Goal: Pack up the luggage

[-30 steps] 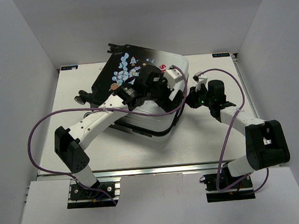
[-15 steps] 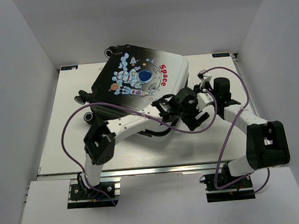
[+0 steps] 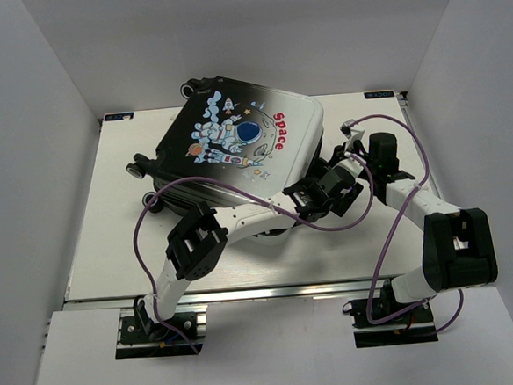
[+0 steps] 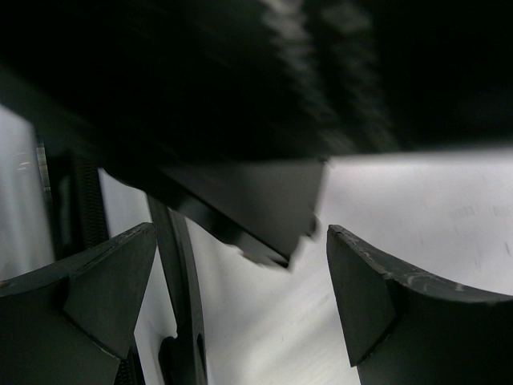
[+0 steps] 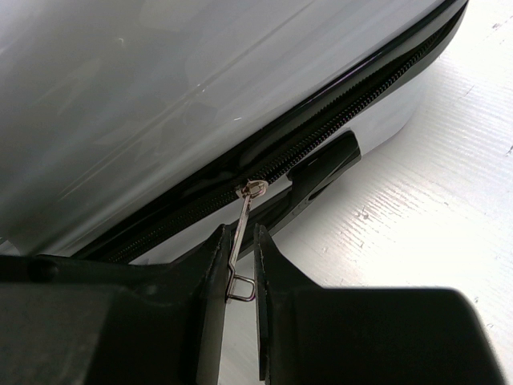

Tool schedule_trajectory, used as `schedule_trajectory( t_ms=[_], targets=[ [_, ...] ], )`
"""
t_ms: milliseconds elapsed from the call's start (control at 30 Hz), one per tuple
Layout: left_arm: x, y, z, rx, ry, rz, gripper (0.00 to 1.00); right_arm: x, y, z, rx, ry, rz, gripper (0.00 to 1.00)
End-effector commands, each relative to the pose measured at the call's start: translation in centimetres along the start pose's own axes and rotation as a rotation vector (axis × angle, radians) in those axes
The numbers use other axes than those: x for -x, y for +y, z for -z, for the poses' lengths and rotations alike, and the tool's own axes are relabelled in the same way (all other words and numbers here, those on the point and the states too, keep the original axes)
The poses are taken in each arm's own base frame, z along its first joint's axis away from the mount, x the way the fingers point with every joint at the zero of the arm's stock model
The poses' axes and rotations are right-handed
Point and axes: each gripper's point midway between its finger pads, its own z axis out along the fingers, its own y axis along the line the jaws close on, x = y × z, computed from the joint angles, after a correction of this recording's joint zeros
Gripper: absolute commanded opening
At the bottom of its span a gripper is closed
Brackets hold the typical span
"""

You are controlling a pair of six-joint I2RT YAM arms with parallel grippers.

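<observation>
1. 2 arms reach over the white table (image 3: 109, 229), both working at the right-hand, near corner of the suitcase (image 3: 244, 145).
2. The suitcase lies flat toward the far middle of the table, closed, with its astronaut print and the red word "Space" facing up. Its black wheels (image 3: 136, 170) point left.
3. The left arm stretches across the front of the case. The left gripper (image 3: 334, 191) sits just beside the near right corner, close to the right gripper (image 3: 338, 162).
4. In the left wrist view the left gripper's fingers (image 4: 104, 281) are spread wide with nothing between them. A dark, blurred shape hangs above them, and I cannot tell what it is.
5. In the right wrist view the right gripper is pressed nearly together, pinching the thin metal zipper pull (image 5: 243, 233).
6. The pull hangs from the slider on the black zipper (image 5: 337, 132), which runs along the seam of the pale shell, just above the table.
</observation>
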Motion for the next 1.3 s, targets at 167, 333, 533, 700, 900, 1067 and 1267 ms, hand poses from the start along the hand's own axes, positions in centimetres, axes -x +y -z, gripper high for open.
schedule_trajectory(
  t_ms=[167,333,533,700,900,1067,1267],
  targets=[
    [-5.3,7.4,1.9,0.319,0.178,0.078,0.96,2.3,-1.2,1.3,-0.062,-0.052,-0.001,0.0],
    [-0.8,4.7,6.5,0.149,0.145,0.006,0.98,2.2,-1.5,1.0,-0.06,-0.039,-0.028,0.0],
    [2.4,1.8,11.9,-0.075,0.056,-0.058,0.98,2.1,-1.4,1.2,-0.061,-0.044,-0.02,0.0],
    [1.7,2.1,10.7,-0.057,0.07,-0.18,0.98,2.2,-1.4,1.4,-0.067,-0.049,-0.017,0.0],
    [-0.6,1.1,8.0,-0.053,0.153,-0.266,0.95,2.2,-1.7,1.6,-0.085,-0.051,-0.017,0.0],
    [-2.1,-0.4,6.6,-0.056,0.189,-0.315,0.94,1.7,-2.2,1.3,-0.09,-0.042,-0.043,0.0],
    [-3.0,0.4,4.4,0.103,0.196,-0.313,0.95,1.3,-2.4,1.2,-0.082,-0.04,-0.053,0.0]
  ],
)
